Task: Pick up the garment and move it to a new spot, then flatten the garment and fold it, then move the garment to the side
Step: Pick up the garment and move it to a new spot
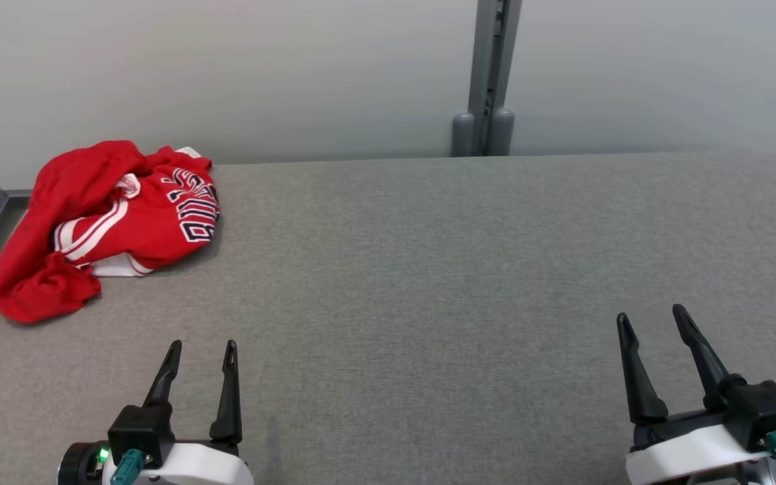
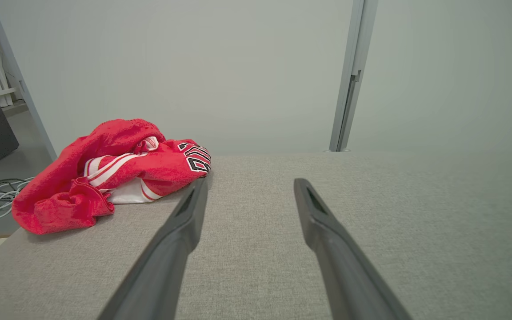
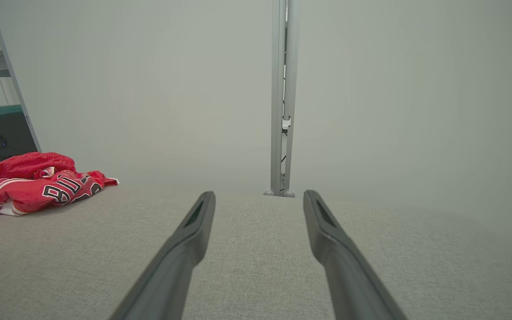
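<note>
Grippers are both standing wide apart and holding nothing as I am watching through the head camera. My left gripper (image 1: 203,345) is hovering over the near left part of the grey cloth-covered table (image 1: 428,269), its two dark fingers pointing away from me toward the far edge. My right gripper (image 1: 651,313) is hovering over the near right part, fingers spread just as wide and leaning slightly leftward. The garment (image 1: 125,222), a red jersey with white stripes and dark-outlined lettering, is lying crumpled in a heap at the far left corner of the table, with one red fold spilling toward the left edge. It is sitting well apart from both grippers, nearer the left one. Through the left wrist camera I am seeing the heap ahead and to the left of the fingers. Behind the table a pale wall (image 1: 294,67) is rising, with a grey post (image 1: 489,74) standing near the middle of the far edge.
</note>
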Robot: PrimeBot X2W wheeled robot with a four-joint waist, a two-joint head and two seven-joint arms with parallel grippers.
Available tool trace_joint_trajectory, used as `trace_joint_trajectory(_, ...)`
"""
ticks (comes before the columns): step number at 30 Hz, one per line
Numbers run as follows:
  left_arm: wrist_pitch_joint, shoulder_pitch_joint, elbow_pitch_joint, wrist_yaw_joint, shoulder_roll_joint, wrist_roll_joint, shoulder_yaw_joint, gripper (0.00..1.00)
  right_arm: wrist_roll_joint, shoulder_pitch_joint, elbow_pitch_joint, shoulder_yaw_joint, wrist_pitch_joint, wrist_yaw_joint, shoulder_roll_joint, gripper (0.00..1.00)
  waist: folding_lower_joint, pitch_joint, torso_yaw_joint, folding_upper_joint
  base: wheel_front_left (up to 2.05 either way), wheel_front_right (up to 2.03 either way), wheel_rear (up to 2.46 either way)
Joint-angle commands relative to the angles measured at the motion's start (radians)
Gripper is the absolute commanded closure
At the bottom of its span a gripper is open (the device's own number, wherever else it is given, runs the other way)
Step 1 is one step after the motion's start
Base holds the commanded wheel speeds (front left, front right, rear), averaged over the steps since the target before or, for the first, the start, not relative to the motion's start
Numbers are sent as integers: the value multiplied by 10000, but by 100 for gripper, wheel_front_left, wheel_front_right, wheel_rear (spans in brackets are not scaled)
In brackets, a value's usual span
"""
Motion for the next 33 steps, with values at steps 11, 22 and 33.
trace_joint_trajectory(11, -38, -307, -65, -44, 52, 16, 98, 0, 183, 98, -182, -91, -49, 20, -62, 0, -1, 70, 1750, 0, 0, 0, 0)
trace_joint_trajectory(22, -38, -254, -130, 61, 45, -195, 178, 0, 72, -100, -170, 58, -49, 20, -65, 0, -1, 156, 4057, 0, 0, 0, 0)
trace_joint_trajectory(33, -38, -59, -179, 132, 43, -342, 87, 0, -48, -162, -97, 214, -49, 19, -65, 0, -1, 224, 4971, 0, 0, 0, 0)
